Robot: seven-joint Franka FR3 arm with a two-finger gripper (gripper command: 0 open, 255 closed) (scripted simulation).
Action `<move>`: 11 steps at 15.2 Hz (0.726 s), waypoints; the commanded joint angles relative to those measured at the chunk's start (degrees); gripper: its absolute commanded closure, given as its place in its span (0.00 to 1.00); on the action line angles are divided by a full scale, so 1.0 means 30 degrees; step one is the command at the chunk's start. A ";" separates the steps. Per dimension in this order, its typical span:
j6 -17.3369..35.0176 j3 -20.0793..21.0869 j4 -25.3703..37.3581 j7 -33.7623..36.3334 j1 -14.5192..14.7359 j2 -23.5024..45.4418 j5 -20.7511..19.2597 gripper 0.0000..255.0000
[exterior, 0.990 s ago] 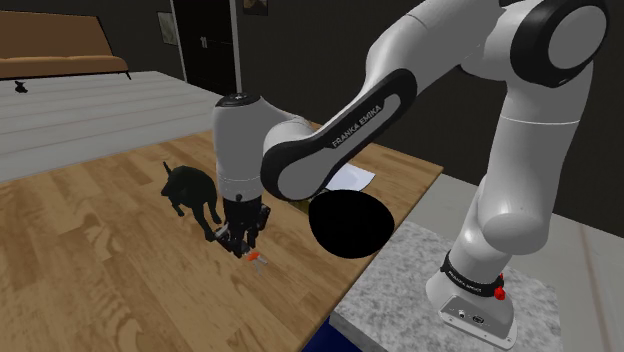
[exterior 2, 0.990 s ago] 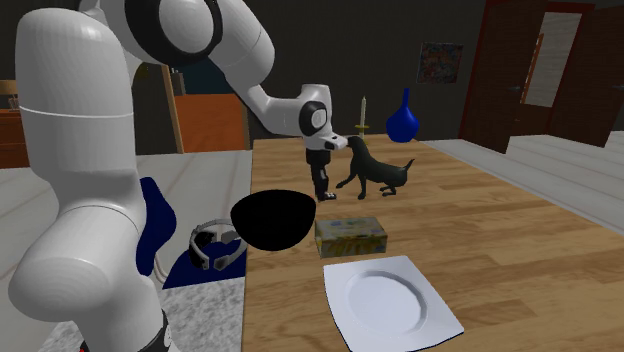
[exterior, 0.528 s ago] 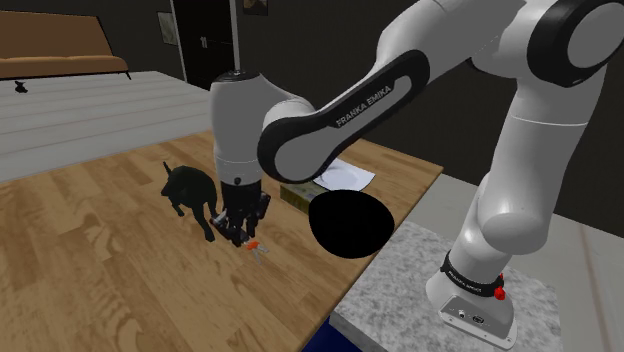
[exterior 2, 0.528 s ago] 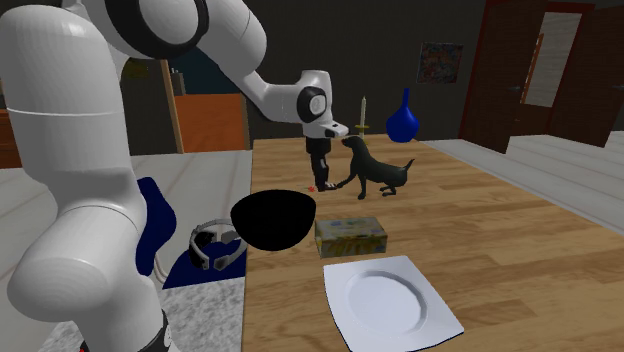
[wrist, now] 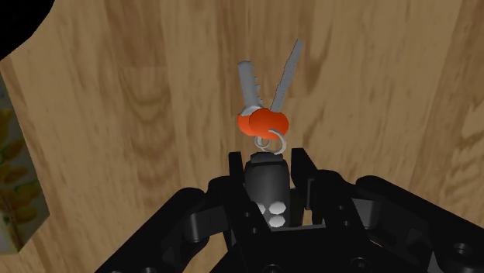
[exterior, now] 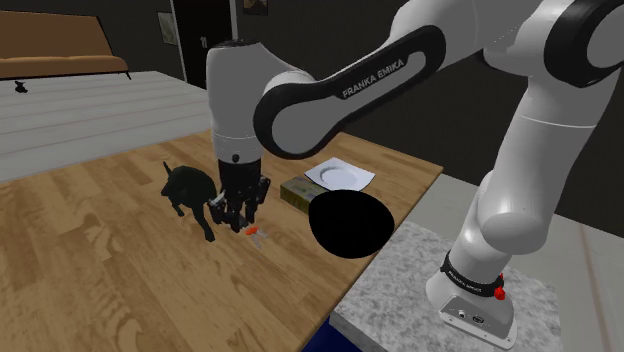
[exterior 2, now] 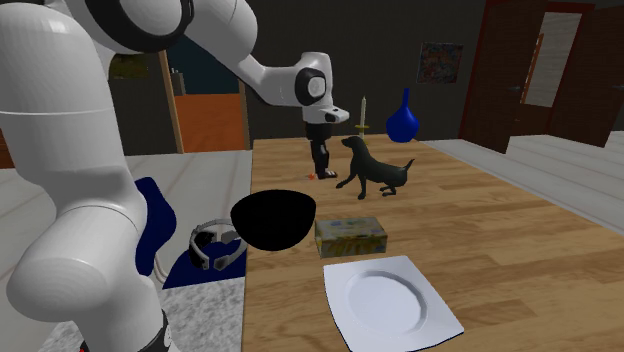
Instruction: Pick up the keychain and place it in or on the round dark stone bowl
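**Item:** keychain [wrist: 262, 122]. It has an orange fob, two grey keys, a thin ring and a dark stub above the ring.

**Location:** held in the claw [wrist: 267, 167], whose black fingers are clenched on the dark stub. The keys dangle past the fingertips over bare wooden tabletop [wrist: 116, 116]. In the shoulder view the fob is an orange speck [exterior: 253, 232] just under the claw [exterior: 243, 213]. It appears to be off the wood, though the gap is hard to judge.

**Destination:** round dark bowl [exterior: 350, 225], drawn flat black, at the tabletop edge nearest the stand and apart from the claw. Its inside cannot be read.

**Neighbours:**
- Black dog figurine [exterior: 188, 190], just beside the claw.
- Yellowish box [exterior: 300, 190], between the claw and the white plate [exterior: 343, 176].

**Status:**
- Done: the grasp is judged complete, and the pick-up probably is too.
- Left: carry the keychain across to the bowl, lower it over the rim and release.
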 commanded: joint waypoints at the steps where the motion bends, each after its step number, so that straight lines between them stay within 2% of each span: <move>1: -0.0494 0.0016 0.0346 -0.0082 -0.0005 -0.0176 0.0138 1.00; 11: -0.2949 -0.0017 0.2158 -0.0534 -0.0089 -0.0978 0.0718 1.00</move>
